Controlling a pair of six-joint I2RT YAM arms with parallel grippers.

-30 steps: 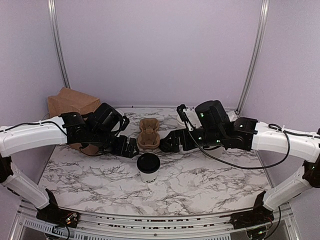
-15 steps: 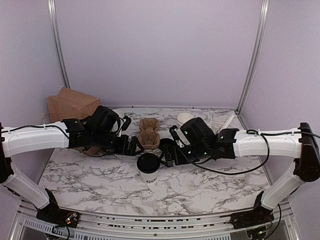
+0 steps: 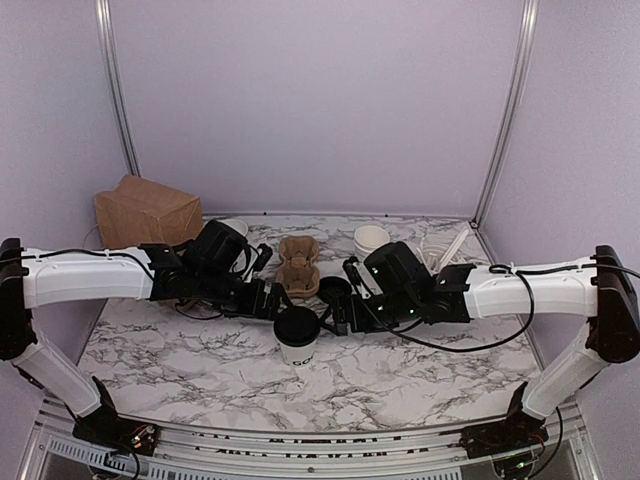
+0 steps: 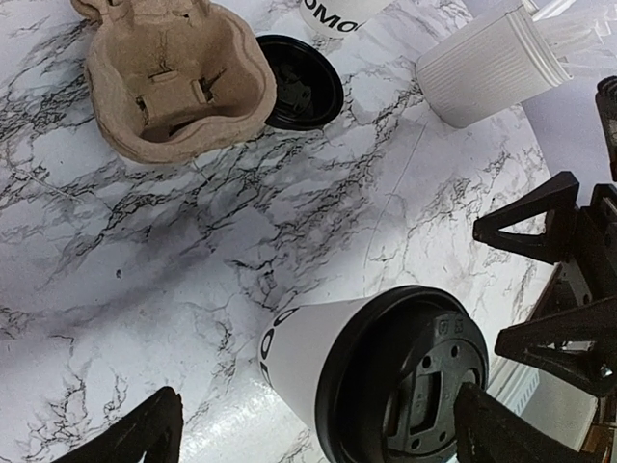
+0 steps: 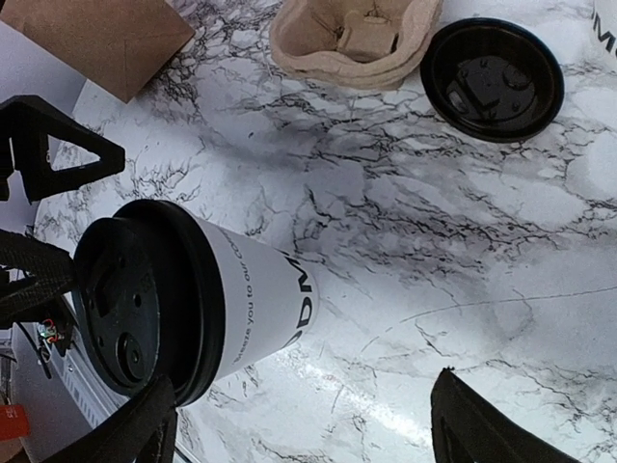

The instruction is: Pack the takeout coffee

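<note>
Top external view has the takeout coffee (image 3: 297, 333) standing upright on the marble table (image 3: 420, 370), on the near side of the cardboard cup carrier (image 3: 298, 268) and a bit apart from it. It's a small white paper cup with dark lettering down the side and a round black lid that looks properly seated, sip hole and all. My worry is how crowded it is: the left gripper (image 3: 266, 300) sits just near-left of the carrier with its fingers spread wide on either side of the cup, and the right gripper (image 3: 335, 318), near-right of the carrier, is also spread with nothing pinched. Both are aimed at that one cup. On the right wrist cam the cup sits off toward one finger rather than centred, so I reckon a squeeze from there could shove or tip it instead of clamping it, or the two sets of fingers could clash. Squeezing soft paper too hard might pop the lid too. A loose black lid (image 3: 334, 290) lies just right of the carrier, stacked white cups (image 3: 372, 240) are behind-right of it, and a brown paper bag (image 3: 145, 212) is far left.
</note>
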